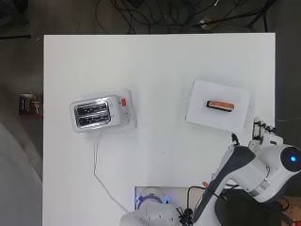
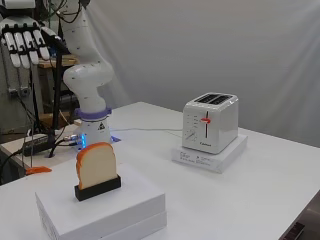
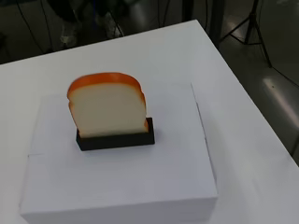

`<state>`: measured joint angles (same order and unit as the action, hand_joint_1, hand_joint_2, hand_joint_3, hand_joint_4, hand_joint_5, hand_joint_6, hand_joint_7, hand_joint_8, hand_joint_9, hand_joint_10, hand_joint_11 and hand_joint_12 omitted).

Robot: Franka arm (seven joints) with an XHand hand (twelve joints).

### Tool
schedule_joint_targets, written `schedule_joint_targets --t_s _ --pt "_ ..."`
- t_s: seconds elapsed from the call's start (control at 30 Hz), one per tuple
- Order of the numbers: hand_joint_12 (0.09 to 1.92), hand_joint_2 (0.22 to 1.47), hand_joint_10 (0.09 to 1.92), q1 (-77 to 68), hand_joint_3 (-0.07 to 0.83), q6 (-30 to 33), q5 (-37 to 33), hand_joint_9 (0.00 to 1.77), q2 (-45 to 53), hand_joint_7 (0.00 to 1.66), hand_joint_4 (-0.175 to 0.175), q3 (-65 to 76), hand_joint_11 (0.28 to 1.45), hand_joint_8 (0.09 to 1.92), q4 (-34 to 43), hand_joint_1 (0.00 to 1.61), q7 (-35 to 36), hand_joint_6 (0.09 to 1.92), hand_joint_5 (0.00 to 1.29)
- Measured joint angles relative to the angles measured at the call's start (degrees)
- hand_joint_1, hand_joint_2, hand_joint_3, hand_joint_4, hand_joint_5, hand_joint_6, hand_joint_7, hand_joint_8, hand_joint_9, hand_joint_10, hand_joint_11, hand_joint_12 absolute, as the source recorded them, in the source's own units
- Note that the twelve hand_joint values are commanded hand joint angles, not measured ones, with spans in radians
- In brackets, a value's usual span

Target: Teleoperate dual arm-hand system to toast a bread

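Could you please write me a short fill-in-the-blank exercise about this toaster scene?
1. The orange-crusted bread slice stands upright in a small ____ holder.
2. The holder rests on a white ____.
3. The white two-slot toaster has a ____ lever.
4. The black and white hand holds ____.

Answers: black; box; red; nothing

Toaster [image 2: 210, 122] glossy white plastic, metal top; bread slice [image 3: 107, 105] smooth, matt.
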<state>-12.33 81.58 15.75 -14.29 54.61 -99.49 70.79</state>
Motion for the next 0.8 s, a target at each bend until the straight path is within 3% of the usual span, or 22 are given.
schedule_joint_targets --t_s 0.33,0.43,0.8 --pt "0.09 0.97 0.09 -67.6 -0.009 -11.8 13.6 0.53 -21.0 0.3 0.075 37.5 0.49 0.09 18.7 0.37 -5.7 0.09 0.18" --pt "0.09 0.96 0.09 -81.2 -0.011 -13.9 16.0 0.54 -25.0 0.27 0.072 45.3 0.51 0.09 21.8 0.39 -7.1 0.09 0.14" --pt "0.09 0.94 0.09 -82.0 -0.003 -14.9 22.9 0.61 -30.7 0.36 0.031 58.2 0.57 0.09 20.1 0.36 -9.0 0.09 0.2"
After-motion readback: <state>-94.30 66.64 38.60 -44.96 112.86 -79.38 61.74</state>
